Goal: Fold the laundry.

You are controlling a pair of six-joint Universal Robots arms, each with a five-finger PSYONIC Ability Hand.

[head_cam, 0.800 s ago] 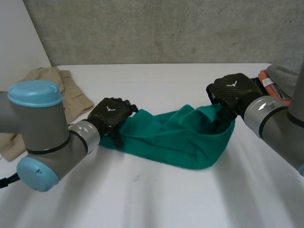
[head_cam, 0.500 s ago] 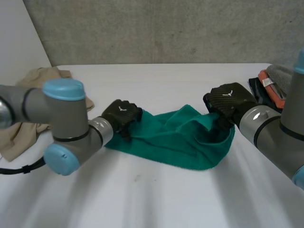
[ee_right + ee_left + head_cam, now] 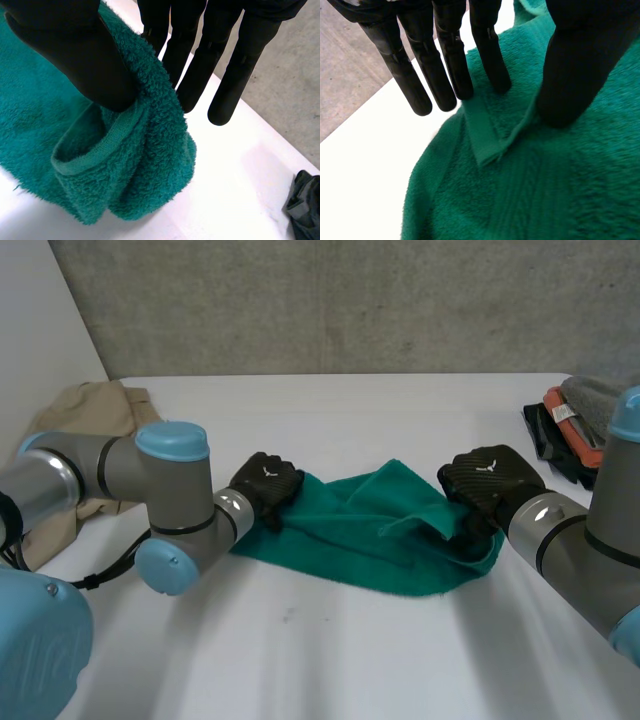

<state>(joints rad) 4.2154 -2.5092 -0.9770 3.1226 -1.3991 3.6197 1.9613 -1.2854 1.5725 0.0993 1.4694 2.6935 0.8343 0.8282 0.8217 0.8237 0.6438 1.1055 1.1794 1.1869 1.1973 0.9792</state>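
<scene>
Head view: you are looking at the green towel lying rumpled on the tabletop, with the left robot hand sitting at the towel's left end and the right robot hand at its right end. A beige garment is lying well beyond the towel's left end, and a stack of clothes is waiting beyond its right end.

Left wrist view: the thumb and the straight fingers are still apart over a small turned-over corner of the towel, so this hand is not yet pinching cloth.

Right wrist view: the thumb is clamping a thick doubled edge of the towel against the fingers, with the loose part sagging below.

The head view is giving you the backs of both hands and the towel's whole outline; the wrist views are giving you the fingers and thumbs.

Judged step: the right end is gripped and the left hand is closing on the other ahead of a first fold. The next move is probably calling for lifting both ends together, holding the cloth taut, and carrying them evenly across the towel to its opposite edge.
</scene>
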